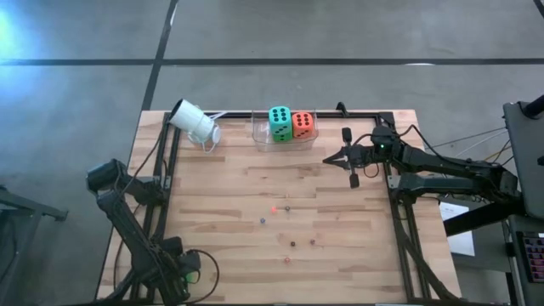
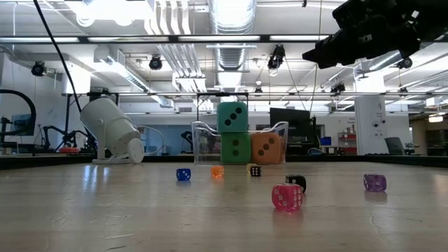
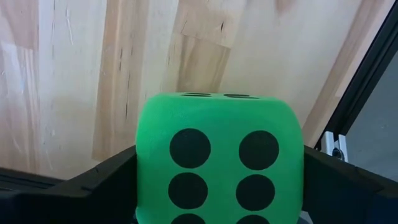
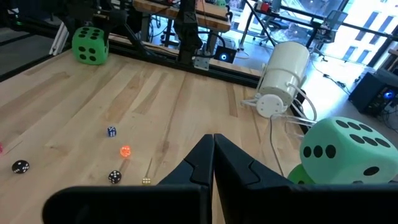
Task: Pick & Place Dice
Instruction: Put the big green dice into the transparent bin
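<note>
A big green die (image 3: pixel 219 162) sits between the fingers of my left gripper (image 3: pixel 221 205), which is shut on it at the table's near left corner (image 1: pixel 191 270). At the far edge stands a clear container (image 1: pixel 259 136). In it a teal die (image 2: pixel 232 117) sits on another green die (image 2: pixel 236 148), with an orange-red die (image 2: pixel 266 148) beside them. Several tiny dice (image 1: pixel 274 208) lie scattered mid-table. My right gripper (image 1: pixel 327 159) hovers shut right of the container, touching nothing. My left gripper pinches the green die between its two fingers, one on each of two opposite side faces (image 3: pixel 144 186). The fingers come from above, pointing down. The six-pip face is toward the wrist camera. In the right wrist view the die (image 4: pixel 89 43) stands on the table.
A white cup (image 1: pixel 195 121) lies on its side at the far left, with a wire stand beneath it. A black frame rail (image 1: pixel 170 170) runs along the table's left, far and right sides. Bare wood (image 1: pixel 221 212) lies between the tiny dice and the left rail.
</note>
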